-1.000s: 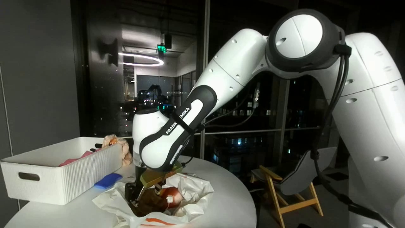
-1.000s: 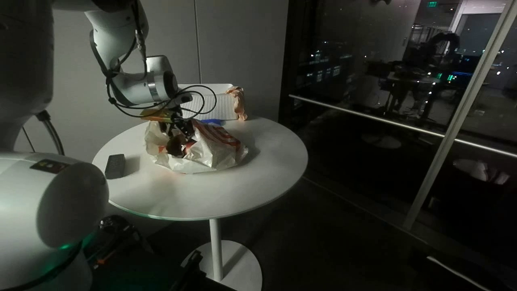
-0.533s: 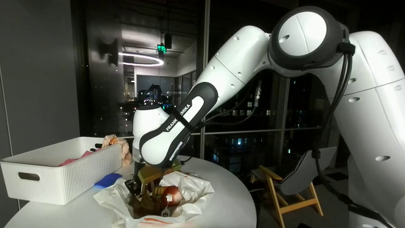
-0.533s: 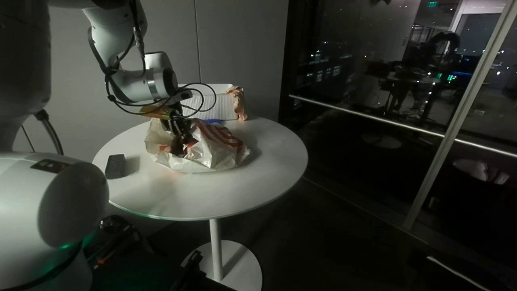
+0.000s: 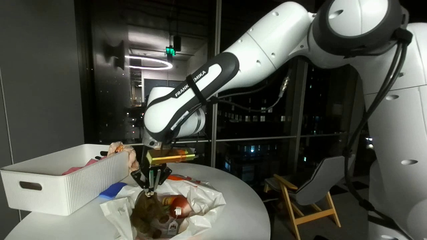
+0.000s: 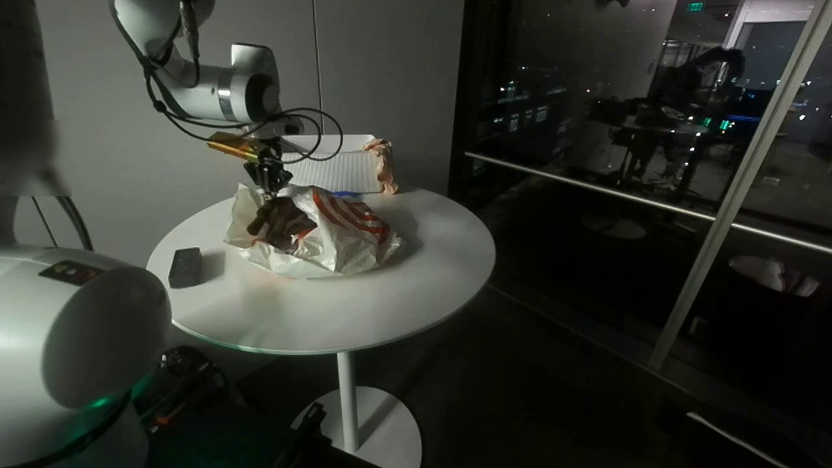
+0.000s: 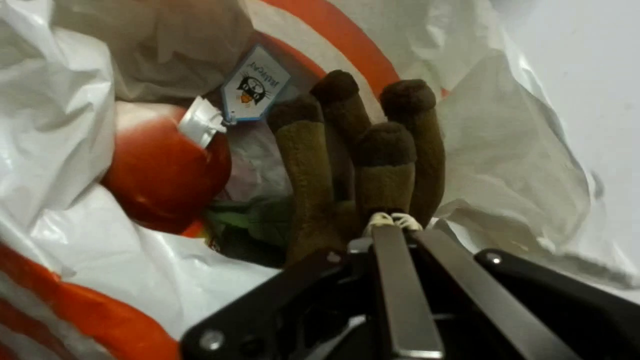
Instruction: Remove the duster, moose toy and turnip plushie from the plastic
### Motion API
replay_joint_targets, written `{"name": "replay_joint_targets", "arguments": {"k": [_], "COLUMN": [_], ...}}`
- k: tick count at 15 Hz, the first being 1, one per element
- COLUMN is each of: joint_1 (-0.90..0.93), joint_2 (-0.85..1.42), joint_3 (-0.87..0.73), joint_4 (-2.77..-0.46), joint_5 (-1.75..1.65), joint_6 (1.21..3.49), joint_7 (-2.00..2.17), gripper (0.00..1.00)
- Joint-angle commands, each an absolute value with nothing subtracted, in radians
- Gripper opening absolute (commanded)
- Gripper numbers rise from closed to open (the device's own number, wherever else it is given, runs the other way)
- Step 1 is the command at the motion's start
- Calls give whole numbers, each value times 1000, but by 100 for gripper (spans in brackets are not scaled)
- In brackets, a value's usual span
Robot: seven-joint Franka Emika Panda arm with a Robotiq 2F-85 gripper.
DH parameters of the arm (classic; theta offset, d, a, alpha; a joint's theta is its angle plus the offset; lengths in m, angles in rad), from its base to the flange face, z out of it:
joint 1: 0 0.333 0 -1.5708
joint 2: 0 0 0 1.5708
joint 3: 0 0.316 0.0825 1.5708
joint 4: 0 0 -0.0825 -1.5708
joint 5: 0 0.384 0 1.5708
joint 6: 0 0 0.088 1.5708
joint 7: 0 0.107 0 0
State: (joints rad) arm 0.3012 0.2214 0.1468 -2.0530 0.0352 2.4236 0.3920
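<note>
The brown moose toy hangs upright in the mouth of the crumpled white plastic with orange stripes. My gripper is shut on its upper end. In the wrist view several limbs with dark brown ends on the moose toy point away from the gripper. A round red-and-white thing, apparently the turnip plushie, lies in the plastic beside it, with a white label and a card tag. Something green is partly hidden beneath the moose toy. The duster I cannot pick out for certain.
A white bin with pink and peach cloth stands close by, a flat blue item against its side. On the round white table lies a dark grey block near the arm's base. A yellow-labelled item shows inside the plastic.
My gripper dipped into the plastic, went from open to shut on the moose toy, and has risen with it. The moose toy now stands higher and more upright; the red thing stayed.
</note>
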Motion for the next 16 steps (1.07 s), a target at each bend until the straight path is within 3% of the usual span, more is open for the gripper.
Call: {"name": "replay_joint_targets", "arguments": {"k": [1,2,5,6,9,16], "joint_1": [263,262,254,248,249,271], "joint_2": [119,112,80,75,105,280], "joint_3": [178,178,184,187,190,175], "joint_4": [-2077,-2072,-2072,-2066,-2055,-2047], "joint_5": [108,114,144,169,175,59], "joint_6": [2315,2291,2237,2194,2143,2280], "joint_7": [315,317,289,260,220,276], "gripper": [17,6,3,28,36,90]}}
